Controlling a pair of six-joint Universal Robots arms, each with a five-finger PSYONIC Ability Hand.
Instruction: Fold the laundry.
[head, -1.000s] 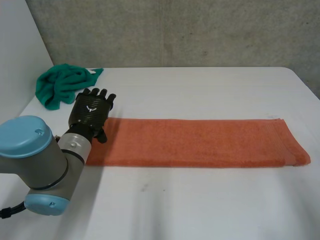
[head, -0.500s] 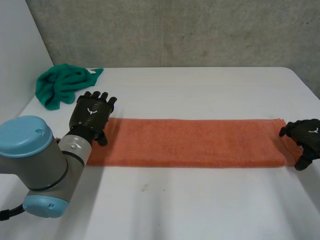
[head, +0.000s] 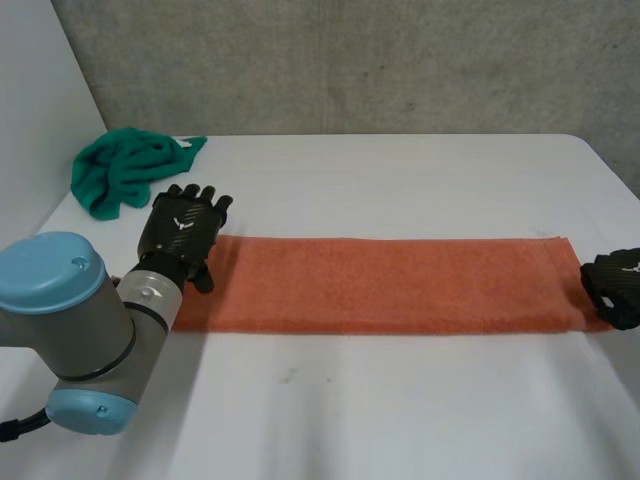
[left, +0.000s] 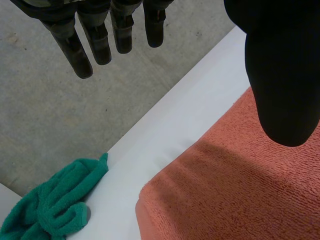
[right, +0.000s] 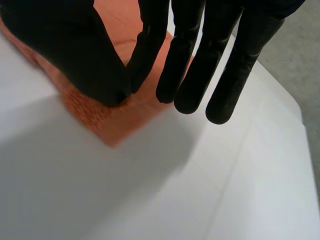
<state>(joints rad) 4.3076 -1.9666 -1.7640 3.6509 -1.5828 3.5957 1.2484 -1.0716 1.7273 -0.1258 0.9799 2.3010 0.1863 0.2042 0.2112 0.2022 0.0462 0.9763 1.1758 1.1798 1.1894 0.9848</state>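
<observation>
An orange towel (head: 380, 285), folded into a long strip, lies flat across the white table (head: 400, 410). My left hand (head: 180, 230) hovers over its left end with fingers straight and spread, open and holding nothing; in the left wrist view the thumb (left: 280, 75) hangs above the orange towel (left: 240, 190). My right hand (head: 618, 288) sits on the strip's right end. There the thumb (right: 75, 55) and one finger meet in a pinch on the orange towel (right: 112, 122) near its corner, while the other fingers point down.
A crumpled green cloth (head: 125, 170) lies at the table's far left corner, beyond my left hand, and appears as the green cloth (left: 55, 205) past the towel's end. A grey wall stands behind the table. Bare table stretches in front of the towel.
My right hand came in from the right onto the towel's right end and closed its thumb and finger there. The left hand stayed in place.
</observation>
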